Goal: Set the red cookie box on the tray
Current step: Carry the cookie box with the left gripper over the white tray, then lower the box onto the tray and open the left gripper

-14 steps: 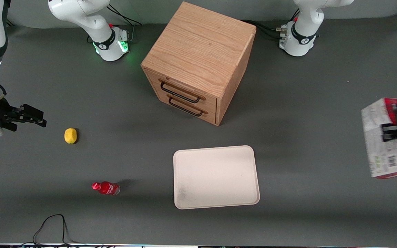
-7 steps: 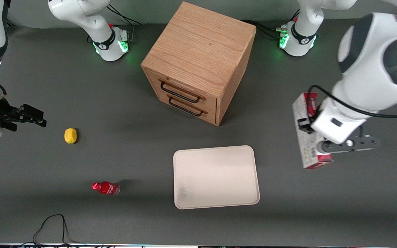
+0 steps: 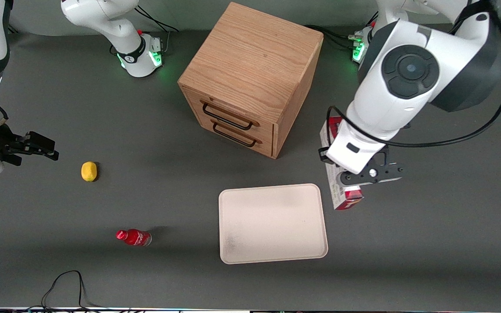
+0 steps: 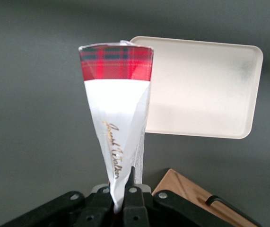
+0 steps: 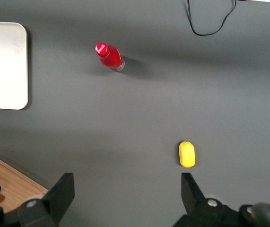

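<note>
My left gripper [image 3: 341,174] is shut on the red cookie box [image 3: 347,199], a long slim carton with red ends and white print. It holds the box in the air, just off the tray's edge toward the working arm's end. The arm's wrist covers most of the box in the front view. In the left wrist view the gripper [image 4: 121,188] pinches the box [image 4: 117,90] at one end, and its tartan red end points away from the fingers. The cream-white tray [image 3: 272,224] lies flat on the table beside the box and also shows in the left wrist view [image 4: 201,85].
A wooden drawer cabinet [image 3: 250,65] stands farther from the front camera than the tray, close to the held box. A yellow lemon [image 3: 88,171] and a small red bottle [image 3: 134,237] lie toward the parked arm's end. A black cable [image 3: 65,282] loops at the table's near edge.
The left arm has carried the box from the working arm's end of the table toward the tray, and it now hangs just beside the tray's edge. Nothing else moved.
</note>
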Robot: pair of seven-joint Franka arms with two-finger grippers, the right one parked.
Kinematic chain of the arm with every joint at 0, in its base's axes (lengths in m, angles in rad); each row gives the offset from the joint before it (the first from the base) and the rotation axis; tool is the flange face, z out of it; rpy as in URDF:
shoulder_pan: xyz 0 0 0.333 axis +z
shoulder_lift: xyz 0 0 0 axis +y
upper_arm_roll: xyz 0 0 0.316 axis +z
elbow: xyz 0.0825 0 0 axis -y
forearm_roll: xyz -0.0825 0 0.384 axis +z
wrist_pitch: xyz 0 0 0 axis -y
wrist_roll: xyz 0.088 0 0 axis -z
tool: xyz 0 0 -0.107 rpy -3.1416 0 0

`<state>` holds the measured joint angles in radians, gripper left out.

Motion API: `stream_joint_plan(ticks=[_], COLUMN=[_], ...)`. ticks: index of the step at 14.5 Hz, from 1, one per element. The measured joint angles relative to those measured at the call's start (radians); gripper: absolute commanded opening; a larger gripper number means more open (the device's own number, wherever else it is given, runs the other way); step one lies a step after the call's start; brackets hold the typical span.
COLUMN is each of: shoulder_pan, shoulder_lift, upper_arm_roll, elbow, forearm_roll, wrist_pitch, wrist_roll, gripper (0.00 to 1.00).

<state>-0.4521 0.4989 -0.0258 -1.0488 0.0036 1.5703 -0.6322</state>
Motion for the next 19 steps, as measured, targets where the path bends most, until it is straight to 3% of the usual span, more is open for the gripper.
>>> stream_joint_plan(ticks=[19], shoulder_pan=[0.017], shoulder_lift=[0.438], upper_arm_roll=[0.004], elbow=[-0.034], forearm_roll=[0.038], wrist_pitch=[0.513], wrist_roll=[-0.001], gripper=[0.0])
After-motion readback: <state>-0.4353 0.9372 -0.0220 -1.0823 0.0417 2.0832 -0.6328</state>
